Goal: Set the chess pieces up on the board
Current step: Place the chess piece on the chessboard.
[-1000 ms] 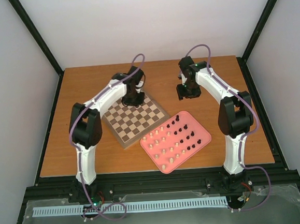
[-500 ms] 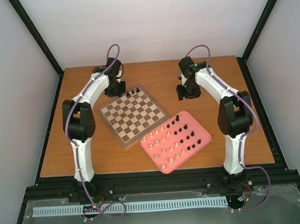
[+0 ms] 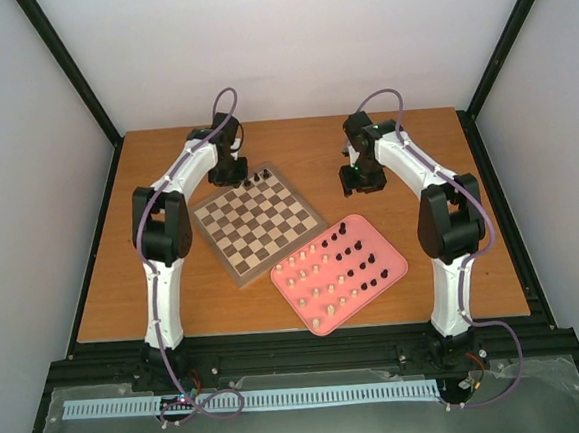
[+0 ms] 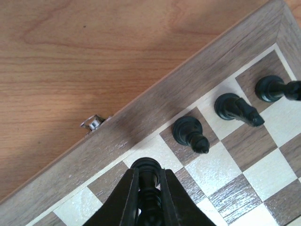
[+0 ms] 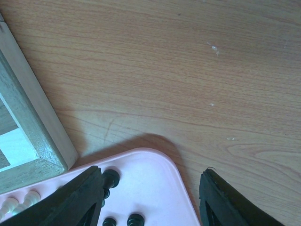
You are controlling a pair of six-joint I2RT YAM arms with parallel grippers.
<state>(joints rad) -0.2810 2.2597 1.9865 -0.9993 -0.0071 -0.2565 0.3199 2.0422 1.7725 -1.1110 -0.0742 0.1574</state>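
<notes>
The board (image 3: 260, 224) lies at the table's middle. On its far row stand three dark chess pieces (image 3: 256, 178), which the left wrist view shows as a pawn-like piece (image 4: 188, 133) and two more to its right. My left gripper (image 3: 232, 171) is shut on another dark piece (image 4: 146, 170), held upright over a light square of that same row; whether it touches the board I cannot tell. My right gripper (image 3: 357, 179) hangs open over the pink tray's far corner (image 5: 150, 174), with nothing between its fingers.
The pink tray (image 3: 399, 265) at the right front holds several cream and dark pieces in rows. A small metal latch (image 4: 94, 124) sticks out of the board's far edge. The board's corner (image 5: 28, 127) lies left of the right gripper. Bare wooden table surrounds both.
The left gripper has moved left along the board's far row with a dark piece, uncovering three standing dark pieces. The right arm has hardly moved.
</notes>
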